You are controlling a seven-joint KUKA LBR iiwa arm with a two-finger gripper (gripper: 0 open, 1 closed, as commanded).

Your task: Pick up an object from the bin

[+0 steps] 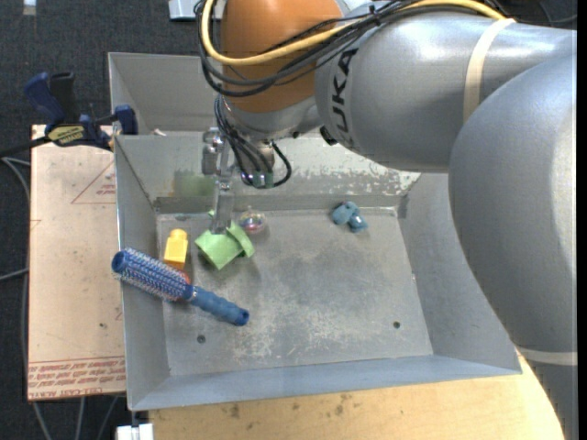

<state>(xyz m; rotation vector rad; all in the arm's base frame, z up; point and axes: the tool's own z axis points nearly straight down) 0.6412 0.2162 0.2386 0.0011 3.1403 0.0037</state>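
Five loose things lie in the bin (303, 337): one blue hairbrush (174, 287) at the near left, one yellow block (175, 246) and one green block (223, 246) just beyond it, one small pale round thing (254, 222) by the far wall, and one blue-grey piece (347, 215) further right.

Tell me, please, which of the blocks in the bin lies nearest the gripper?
The light green block, just below the gripper; the yellow block sits further toward the view's left, the blue-grey piece far right.

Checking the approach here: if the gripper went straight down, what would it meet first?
Most likely the green block right under the gripper, though depth is hard to judge.
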